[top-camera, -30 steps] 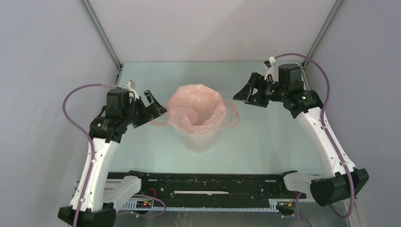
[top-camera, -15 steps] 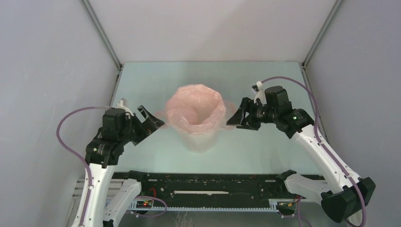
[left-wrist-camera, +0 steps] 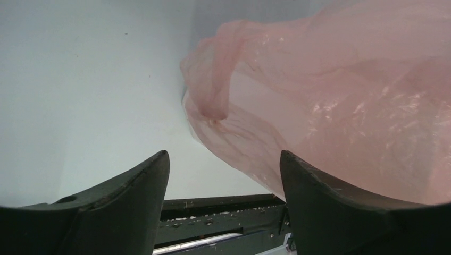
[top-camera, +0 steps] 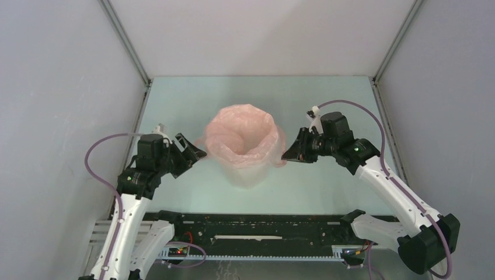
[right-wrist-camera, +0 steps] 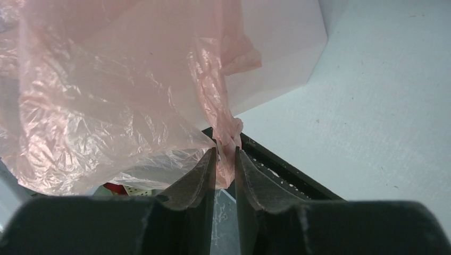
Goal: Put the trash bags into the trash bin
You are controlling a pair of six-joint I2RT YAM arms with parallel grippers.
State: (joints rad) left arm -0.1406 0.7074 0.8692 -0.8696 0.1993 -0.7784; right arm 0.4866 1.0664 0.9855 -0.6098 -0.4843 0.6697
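The wrinkly, glossy, translucent pink trash bag (top-camera: 242,131) lines the white faceted trash bin (top-camera: 252,175), its mouth open over the rim. Right of the bin, the right gripper (right-wrist-camera: 225,154) pinches a loop handle (right-wrist-camera: 220,106). Left of the bin, the left gripper (left-wrist-camera: 223,156) stands wide, holding nothing.

No text, label or number can be read.
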